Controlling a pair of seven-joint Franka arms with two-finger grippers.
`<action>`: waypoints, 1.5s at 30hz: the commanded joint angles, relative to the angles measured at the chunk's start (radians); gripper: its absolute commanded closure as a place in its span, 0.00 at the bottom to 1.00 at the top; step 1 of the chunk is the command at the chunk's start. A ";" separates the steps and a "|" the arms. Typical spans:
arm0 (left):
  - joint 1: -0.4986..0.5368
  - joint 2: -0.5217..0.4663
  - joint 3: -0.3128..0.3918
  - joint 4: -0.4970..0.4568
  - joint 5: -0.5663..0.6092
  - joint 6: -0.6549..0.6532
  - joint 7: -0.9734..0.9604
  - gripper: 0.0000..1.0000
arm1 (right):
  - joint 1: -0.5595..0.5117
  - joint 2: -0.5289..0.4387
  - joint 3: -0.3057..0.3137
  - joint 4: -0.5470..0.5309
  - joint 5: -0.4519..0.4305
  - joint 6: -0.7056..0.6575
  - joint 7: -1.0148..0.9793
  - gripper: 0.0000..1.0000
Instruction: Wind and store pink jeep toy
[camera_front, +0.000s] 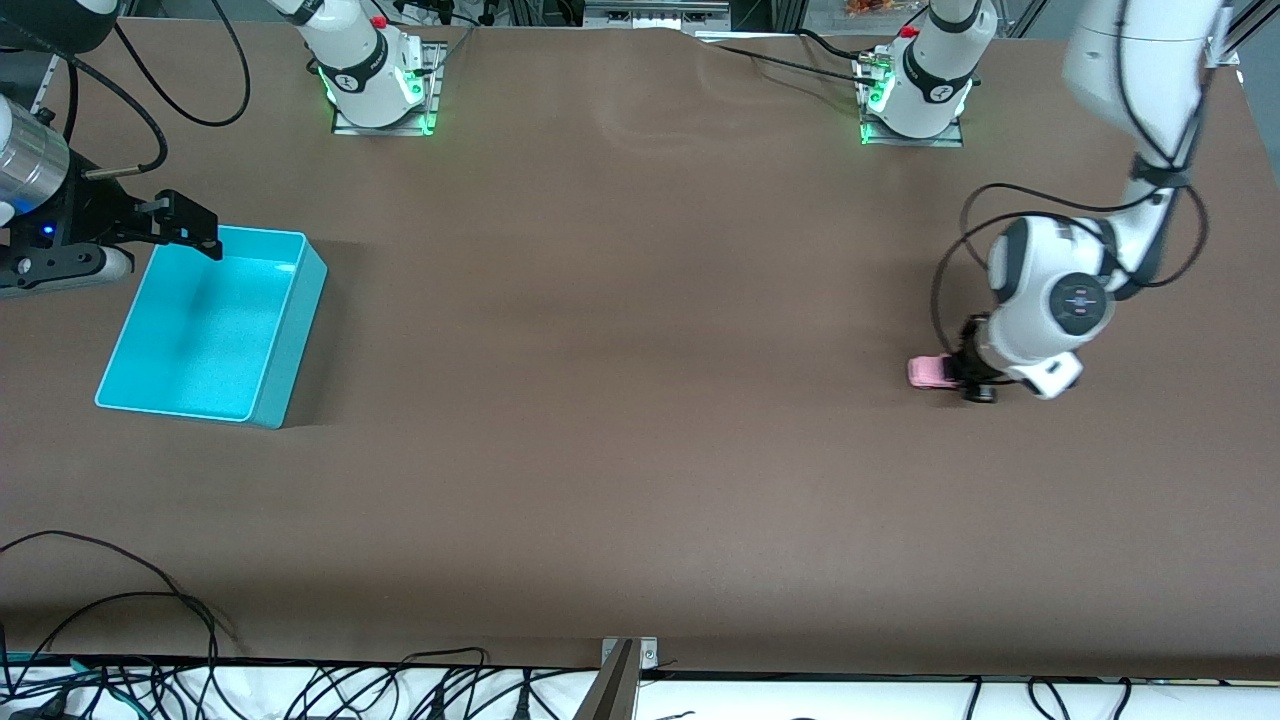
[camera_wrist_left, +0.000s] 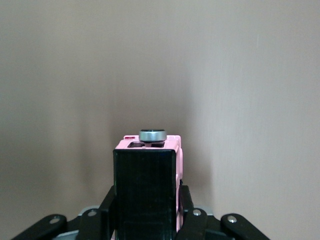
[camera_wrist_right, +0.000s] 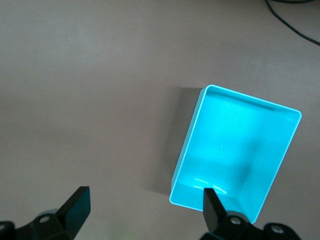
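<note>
**Jeep gripped at the left arm's end of the bench**

Cables (camera_front: 150, 640) trail along the bench edge nearest the front camera, just off the brown bench (camera_front: 640, 450) that fills the view. Both arm bases stand along its top edge.

Next in size is the turquoise bin (camera_front: 275, 340), open-topped, sitting toward the right arm's end of the bench. The right hand (camera_front: 185, 225) hangs over the bin's rim at the corner farthest from the front camera. Its fingers (camera_wrist_right: 75, 207) are spread wide with nothing between them; the right wrist view looks down past them into the bin's bare floor.

The left arm bends down at its own end of the bench, well apart from the bin. Its left hand (camera_front: 970, 375) is low at the bench surface, clenched on the jeep (camera_front: 930, 371). In the left wrist view the fingers (camera_wrist_left: 187, 215) press both sides of the jeep's pink body, its black roof facing the camera and a small silver-rimmed wheel (camera_wrist_left: 152, 135) showing at its end. The jeep's pink front pokes out from the hand toward the bin's end.
</note>
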 joint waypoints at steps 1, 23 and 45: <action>0.062 0.077 -0.003 0.016 0.051 0.078 0.050 1.00 | 0.000 0.003 0.000 0.022 -0.007 -0.016 -0.004 0.00; 0.082 0.018 0.000 0.218 0.051 -0.221 0.082 0.00 | 0.002 0.001 0.003 0.022 -0.007 -0.016 -0.004 0.00; 0.068 -0.176 -0.030 0.477 0.045 -0.687 0.513 0.00 | -0.001 0.006 -0.001 0.022 -0.012 -0.010 -0.013 0.00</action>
